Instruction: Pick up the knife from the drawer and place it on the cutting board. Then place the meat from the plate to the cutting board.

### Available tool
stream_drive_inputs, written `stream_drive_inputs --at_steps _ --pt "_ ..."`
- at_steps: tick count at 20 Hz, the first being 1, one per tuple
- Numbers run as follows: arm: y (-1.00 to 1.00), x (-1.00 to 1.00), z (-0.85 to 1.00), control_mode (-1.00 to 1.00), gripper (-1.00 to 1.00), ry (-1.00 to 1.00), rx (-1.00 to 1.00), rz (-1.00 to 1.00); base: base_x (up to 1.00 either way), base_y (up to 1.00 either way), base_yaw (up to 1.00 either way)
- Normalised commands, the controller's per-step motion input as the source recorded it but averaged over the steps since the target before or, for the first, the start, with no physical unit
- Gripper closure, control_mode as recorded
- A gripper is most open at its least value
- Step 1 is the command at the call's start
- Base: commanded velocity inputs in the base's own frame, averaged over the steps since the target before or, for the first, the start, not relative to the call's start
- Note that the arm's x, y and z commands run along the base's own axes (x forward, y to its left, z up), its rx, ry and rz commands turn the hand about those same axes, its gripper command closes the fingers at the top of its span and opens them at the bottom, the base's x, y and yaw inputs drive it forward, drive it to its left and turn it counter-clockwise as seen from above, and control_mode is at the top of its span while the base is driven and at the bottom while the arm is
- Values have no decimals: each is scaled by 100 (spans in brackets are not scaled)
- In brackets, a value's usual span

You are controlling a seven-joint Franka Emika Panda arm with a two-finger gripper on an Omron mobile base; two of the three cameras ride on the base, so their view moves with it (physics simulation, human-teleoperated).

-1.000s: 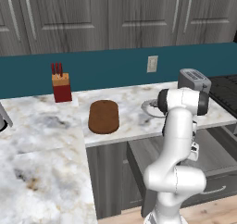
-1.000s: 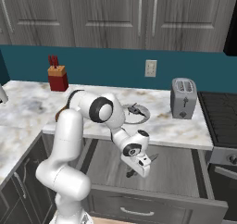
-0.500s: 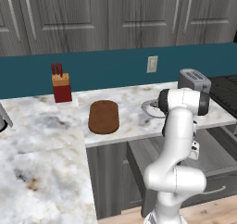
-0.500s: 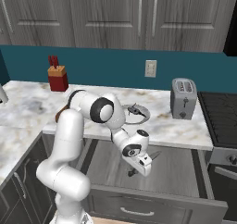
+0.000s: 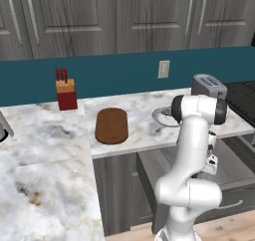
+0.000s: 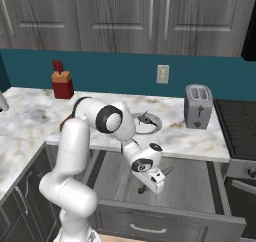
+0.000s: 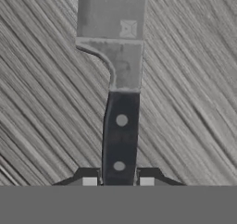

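Knife (image 7: 119,107) (claw-gripped (image 7: 118,180)) inside drawer (image 6: 195,182)

I see the knife (image 7: 119,130) with a dark handle and grey blade over the streaked grey drawer (image 7: 185,102), a brown cutting board (image 5: 111,125), and white-veined marble counter (image 5: 45,135).

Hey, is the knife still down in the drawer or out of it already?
Still in: the tool is shut on the knife handle over the drawer floor, and the cutting board is bare.
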Motion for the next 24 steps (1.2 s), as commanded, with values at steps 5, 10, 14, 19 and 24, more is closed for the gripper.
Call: stream_drive_inputs --at_steps 5,10,14,19,24 --pt "5 -61 21 -100 100 0 1 -3 0 0 0" --pt "17 -39 56 -100 100 0 0 -14 0 0 0" --pt "27 -32 58 -100 100 0 0 -20 0 0 0" --pt "19 -30 68 -100 100 0 0 -21 0 0 0" --pt "21 -21 80 -100 100 0 0 -22 0 0 0"
